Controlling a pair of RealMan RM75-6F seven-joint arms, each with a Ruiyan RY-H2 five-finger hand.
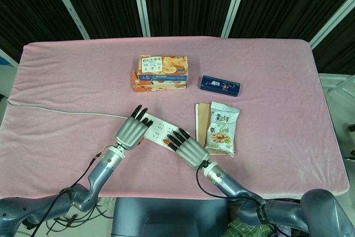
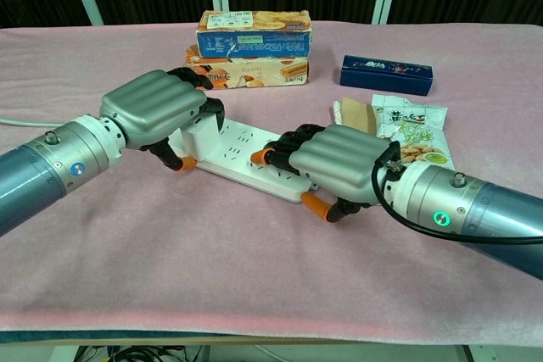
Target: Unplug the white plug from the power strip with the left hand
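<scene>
Grasp step: left hand (image 2: 157, 108) closes around white plug (image 2: 197, 131); right hand (image 2: 335, 157) presses power strip (image 2: 242, 152) w/ curled fingers. Next: pull straight up.

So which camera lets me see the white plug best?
The chest view: the white plug shows side-on under the left hand, seated in the power strip. In the head view, that hand hides it.

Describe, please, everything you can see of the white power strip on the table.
The power strip is a long, flat white block, plastic by its look, with rows of socket slots on top. It lies flat and diagonal on the pink cloth. The left robot hand covers its far end, fingers around a white plug; the right robot hand rests on its near end. A grey cable trails toward the left table edge.
</scene>
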